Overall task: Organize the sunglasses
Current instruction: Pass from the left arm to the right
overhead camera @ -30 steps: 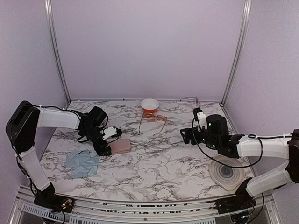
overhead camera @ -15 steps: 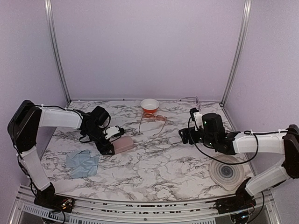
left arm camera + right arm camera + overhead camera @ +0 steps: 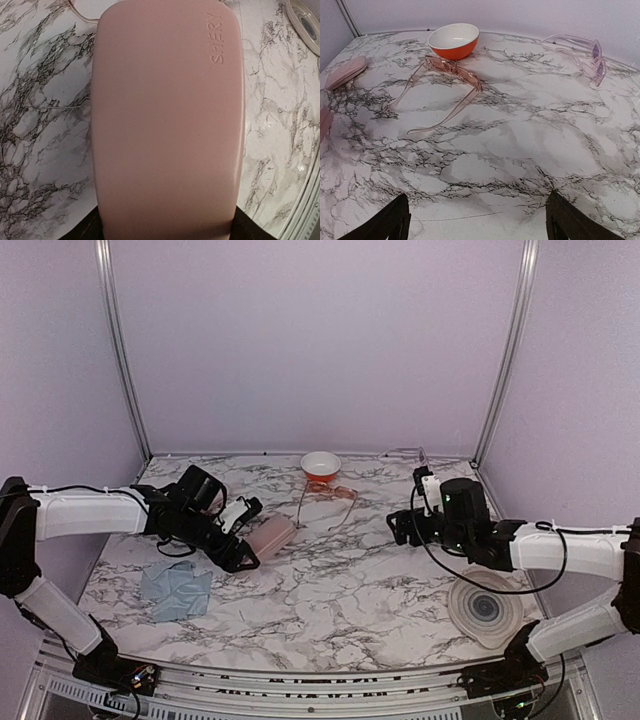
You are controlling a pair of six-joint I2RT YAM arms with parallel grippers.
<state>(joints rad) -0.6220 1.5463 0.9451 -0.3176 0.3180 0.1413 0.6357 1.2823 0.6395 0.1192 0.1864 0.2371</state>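
The orange-brown tinted sunglasses (image 3: pixel 330 498) (image 3: pixel 451 70) lie unfolded on the marble table (image 3: pixel 350 590), just in front of the bowl. The pale pair (image 3: pixel 590 56) (image 3: pixel 410 453) lies at the back right by the wall. My left gripper (image 3: pixel 248 548) (image 3: pixel 165 227) is shut on a pink oblong case (image 3: pixel 272 536) (image 3: pixel 167 125), which fills the left wrist view and hides most of both fingers. My right gripper (image 3: pixel 398 528) (image 3: pixel 477 200) stands open over bare table, right of the tinted pair, with nothing between its fingers.
An orange bowl (image 3: pixel 320 466) (image 3: pixel 453 40) with a white inside stands at the back centre. A light blue cloth (image 3: pixel 175 590) lies at the front left. A round pale lid or plate (image 3: pixel 485 610) sits at the front right. Walls close the back and both sides.
My left arm has reached out to the right and closed on the pink case, carrying it right and slightly farther from me. The right gripper has barely shifted.
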